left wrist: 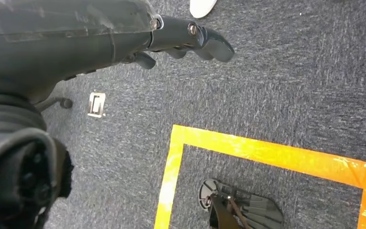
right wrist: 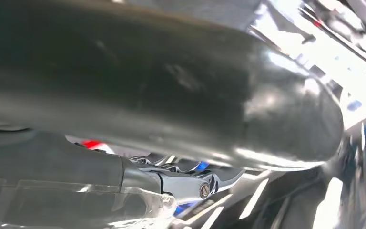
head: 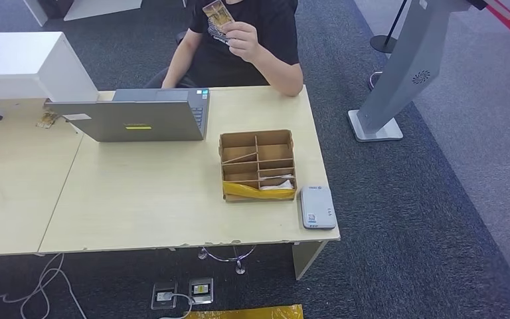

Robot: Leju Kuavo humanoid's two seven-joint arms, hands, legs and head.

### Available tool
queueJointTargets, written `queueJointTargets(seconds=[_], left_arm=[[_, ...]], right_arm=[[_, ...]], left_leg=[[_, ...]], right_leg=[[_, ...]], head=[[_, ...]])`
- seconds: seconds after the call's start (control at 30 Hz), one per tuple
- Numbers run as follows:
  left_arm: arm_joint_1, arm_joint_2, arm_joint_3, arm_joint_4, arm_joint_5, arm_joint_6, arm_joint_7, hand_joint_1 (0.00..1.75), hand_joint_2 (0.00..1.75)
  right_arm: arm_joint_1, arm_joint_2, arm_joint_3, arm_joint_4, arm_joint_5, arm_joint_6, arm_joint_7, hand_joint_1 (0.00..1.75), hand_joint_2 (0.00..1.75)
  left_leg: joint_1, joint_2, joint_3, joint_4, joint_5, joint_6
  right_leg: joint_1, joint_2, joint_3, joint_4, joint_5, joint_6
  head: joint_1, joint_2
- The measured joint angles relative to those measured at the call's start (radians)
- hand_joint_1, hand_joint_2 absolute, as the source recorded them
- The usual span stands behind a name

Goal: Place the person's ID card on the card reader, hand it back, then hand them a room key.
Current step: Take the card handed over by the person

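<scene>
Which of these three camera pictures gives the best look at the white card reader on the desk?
The head view. It shows the whole card reader lying flat at the desk's right front corner, beside the cardboard organizer. The left wrist view looks down at carpet and orange tape, the right wrist view at blurred robot parts, with no reader visible.

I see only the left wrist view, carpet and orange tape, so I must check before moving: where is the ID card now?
Observer: A person's hand holds the ID card up, beyond the table's far edge.
Operator: And the card reader?
Observer: The white card reader lies at the near right corner of the table, beside a cardboard box.
Operator: Is the right hand free?
Observer: I cannot tell; the right hand shows too blurred in its wrist view.
</scene>
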Motion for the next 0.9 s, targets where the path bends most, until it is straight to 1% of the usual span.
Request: queueJointTargets(seconds=[0.1, 0.23, 0.3, 0.37, 0.5, 0.67, 0.8, 0.9], left_arm=[[0.0, 0.0, 0.0, 0.0, 0.0, -0.003, -0.002, 0.0, 0.0], [0.001, 0.0, 0.0, 0.0, 0.002, -0.004, -0.006, 0.0, 0.0], [0.001, -0.001, 0.0, 0.0, 0.001, -0.005, -0.006, 0.0, 0.0], [0.001, -0.002, 0.0, 0.0, -0.003, -0.006, -0.006, 0.0, 0.0], [0.0, -0.006, 0.0, 0.0, -0.013, -0.008, -0.006, 0.0, 0.0], [0.0, -0.01, 0.0, 0.0, -0.019, -0.01, -0.006, 0.0, 0.0], [0.0, -0.012, -0.001, 0.0, -0.019, -0.009, -0.006, 0.0, 0.0], [0.0, -0.014, -0.001, 0.0, -0.019, -0.008, -0.006, 0.0, 0.0]], right_arm=[[-0.11, -0.063, 0.139, -0.012, 0.044, 0.079, 0.073, 0.0, 0.0], [-0.246, -0.12, 0.315, -0.014, 0.086, 0.202, 0.124, 0.0, 0.0], [-0.294, -0.134, 0.384, -0.01, 0.092, 0.268, 0.132, 0.0, 0.87], [-0.333, -0.137, 0.443, 0.002, 0.092, 0.325, 0.135, 0.0, 1.75], [-0.394, -0.125, 0.545, 0.049, 0.126, 0.415, 0.139, 0.0, 1.75], [-0.459, -0.084, 0.646, 0.125, 0.192, 0.462, 0.14, 0.0, 1.75], [-0.505, -0.039, 0.707, 0.198, 0.357, 0.485, 0.139, 0.0, 1.75], [-0.522, -0.001, 0.741, 0.249, 0.443, 0.486, 0.139, 0.0, 1.75]], left_leg=[[0.0, -0.003, 0.0, 0.0, 0.0, 0.0], [0.0, -0.003, -0.001, 0.0, 0.0, 0.0], [0.0, -0.003, -0.001, 0.0, 0.0, 0.0], [0.0, -0.003, -0.001, 0.0, 0.0, 0.0], [0.0, -0.003, -0.002, 0.0, 0.0, 0.0], [0.001, -0.003, -0.002, 0.0, 0.0, 0.0], [0.001, -0.004, -0.002, 0.0, 0.0, 0.0], [0.001, -0.004, -0.002, 0.0, 0.0, 0.0]], right_leg=[[0.0, -0.002, 0.0, 0.0, 0.0, 0.0], [0.0, -0.003, -0.001, 0.0, 0.0, 0.0], [0.0, -0.003, -0.001, 0.0, -0.001, 0.0], [0.0, -0.003, -0.001, 0.0, -0.001, 0.0], [0.001, -0.003, -0.001, 0.0, -0.001, 0.0], [0.001, -0.003, -0.001, 0.0, -0.001, 0.0], [0.002, -0.003, -0.001, 0.0, -0.001, 0.0], [0.002, -0.003, -0.001, 0.0, -0.001, -0.001]], head=[[0.0, 0.0], [0.0, 0.0], [0.0, 0.0], [0.0, 0.0], [0.0, 0.0], [0.0, 0.0], [0.0, 0.0], [0.0, 0.0]])
